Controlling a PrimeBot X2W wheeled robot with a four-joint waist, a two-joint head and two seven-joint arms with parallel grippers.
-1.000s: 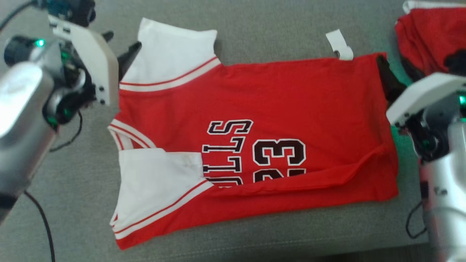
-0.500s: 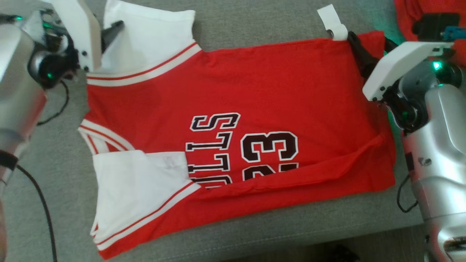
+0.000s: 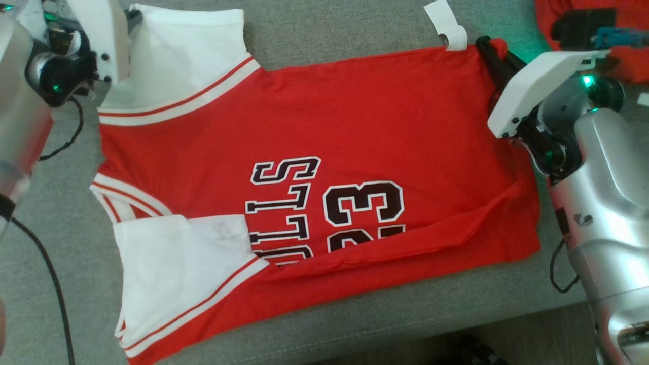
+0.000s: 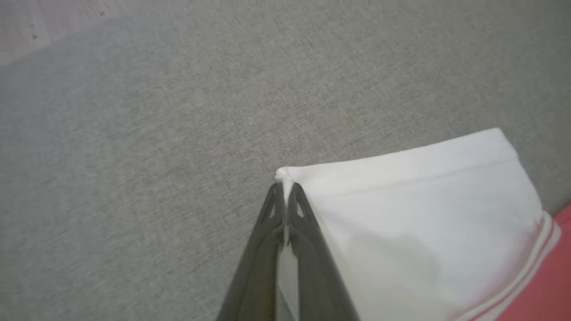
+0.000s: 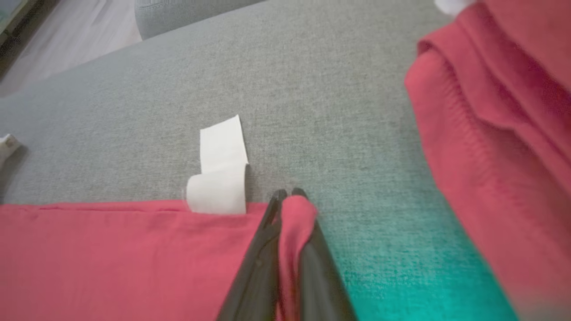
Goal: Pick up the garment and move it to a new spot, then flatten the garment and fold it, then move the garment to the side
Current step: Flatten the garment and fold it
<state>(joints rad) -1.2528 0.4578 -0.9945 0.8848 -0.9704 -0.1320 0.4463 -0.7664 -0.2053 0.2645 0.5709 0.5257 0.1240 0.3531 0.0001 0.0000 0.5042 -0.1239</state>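
Note:
The garment (image 3: 355, 126), a red jersey with white sleeves and a black "23" print, lies spread on the grey cushion (image 3: 355, 30). Its near long edge is folded over the print. At the far left, my left gripper (image 3: 133, 15) is shut on the corner of the white sleeve (image 4: 401, 214); the left wrist view shows the left gripper (image 4: 284, 189) pinching white cloth between closed fingers. At the far right corner, my right gripper (image 3: 484, 45) is shut on the red hem. The right wrist view shows red cloth (image 5: 89, 258) bunched between the right gripper (image 5: 287, 195) fingertips.
A white tag (image 3: 446, 25) sticks out from the garment's far edge, just left of the right gripper (image 5: 221, 169). Another red cloth (image 3: 628, 50) is heaped at the far right (image 5: 490, 133). The cushion's front edge runs along the bottom, with floor at the lower right.
Both grippers have closed, the left on the white sleeve corner and the right on the red hem corner. The head camera has shifted, so the whole picture has slid left.

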